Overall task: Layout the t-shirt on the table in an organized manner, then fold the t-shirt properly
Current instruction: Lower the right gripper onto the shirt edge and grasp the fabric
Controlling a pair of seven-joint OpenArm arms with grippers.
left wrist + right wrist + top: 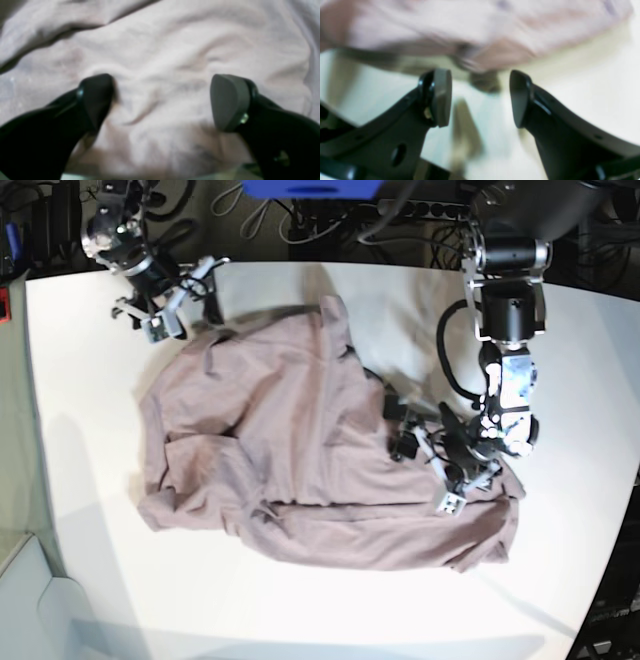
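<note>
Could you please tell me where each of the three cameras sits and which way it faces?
Left wrist: sits on the left arm, looking down past the open left gripper at the t-shirt close below.
Right wrist: sits on the right arm, looking past the open right gripper over the table to the shirt's edge.
Base: sits overhead, looking down on the table, the shirt and both arms.
Shared: all three show the t-shirt.

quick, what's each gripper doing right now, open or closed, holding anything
Left gripper: open, pads down on the t-shirt, nothing pinched.
Right gripper: open, empty, over the table beside the shirt's edge.
</note>
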